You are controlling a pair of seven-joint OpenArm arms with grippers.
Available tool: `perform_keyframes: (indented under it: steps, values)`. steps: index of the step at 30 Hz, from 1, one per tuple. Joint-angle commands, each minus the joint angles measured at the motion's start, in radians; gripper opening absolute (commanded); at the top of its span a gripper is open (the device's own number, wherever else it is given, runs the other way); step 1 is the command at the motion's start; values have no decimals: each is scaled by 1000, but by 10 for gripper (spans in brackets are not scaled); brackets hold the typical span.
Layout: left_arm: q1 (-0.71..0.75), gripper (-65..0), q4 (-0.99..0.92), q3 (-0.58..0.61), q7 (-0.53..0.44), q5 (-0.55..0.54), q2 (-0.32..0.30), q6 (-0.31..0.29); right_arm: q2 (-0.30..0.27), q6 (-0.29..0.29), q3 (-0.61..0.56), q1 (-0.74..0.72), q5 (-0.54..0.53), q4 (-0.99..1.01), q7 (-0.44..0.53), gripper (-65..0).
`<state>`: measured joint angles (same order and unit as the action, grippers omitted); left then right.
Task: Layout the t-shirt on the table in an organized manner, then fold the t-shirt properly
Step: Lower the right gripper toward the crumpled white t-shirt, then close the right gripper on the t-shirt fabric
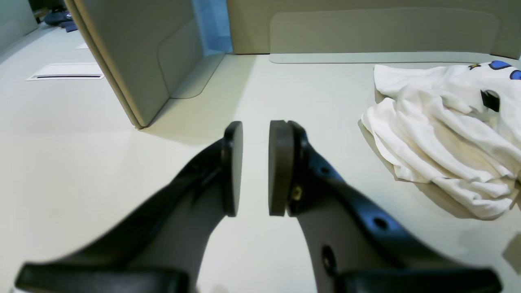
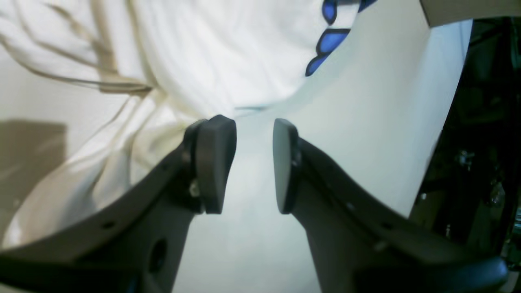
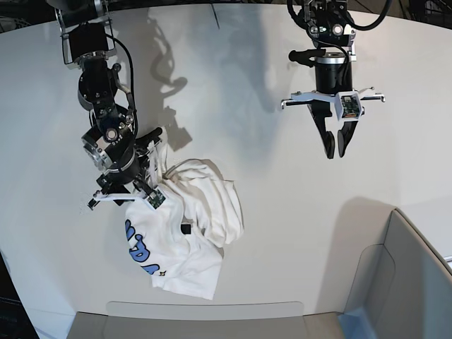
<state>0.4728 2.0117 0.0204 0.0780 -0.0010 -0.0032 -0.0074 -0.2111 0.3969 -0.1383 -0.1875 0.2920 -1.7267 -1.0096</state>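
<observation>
The t-shirt (image 3: 185,236) lies crumpled on the table (image 3: 282,212), bunched right against the right gripper (image 2: 244,162), whose jaws stand apart over bare tabletop; one pad seems to brush the cloth edge, hard to say. Well off to the side, the left gripper (image 1: 254,167) hovers narrowly parted, holding nothing.

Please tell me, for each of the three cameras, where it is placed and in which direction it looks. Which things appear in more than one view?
Left wrist: on the left arm, looking along the open left gripper over the table toward the t-shirt and a grey-white bin wall.
Right wrist: on the right arm, looking past the open right gripper at the shirt edge.
Base: overhead, looking down on both arms.
Shared: all views show the crumpled t-shirt; its black neck tag appears in left wrist and base.
</observation>
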Motion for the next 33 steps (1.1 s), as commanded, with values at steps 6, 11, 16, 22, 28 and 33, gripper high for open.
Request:
perform_keyframes:
  steps: [6,11,16,22,28,33]
  values:
    - [-1,-521,8,-1,-30,3,1,4,-7,-2,-60,-71,11,70,11,-450]
    - [-1,-521,5,-1,-30,3,1,4,6,-2,-108,-62,9,73,11,-450]
    - [-1,-521,1,-1,-30,3,1,4,26,-2,-113,-46,9,52,4,-450]
    - [-1,-521,1,-1,-30,3,1,4,28,56,-111,-36,9,1,-12,-372]
    - [-1,-521,-6,-1,-30,3,1,4,28,149,-103,-59,9,4,-71,-242]
    - [-1,-521,-21,-1,-30,3,1,4,28,95,-103,-59,9,4,-68,-235]
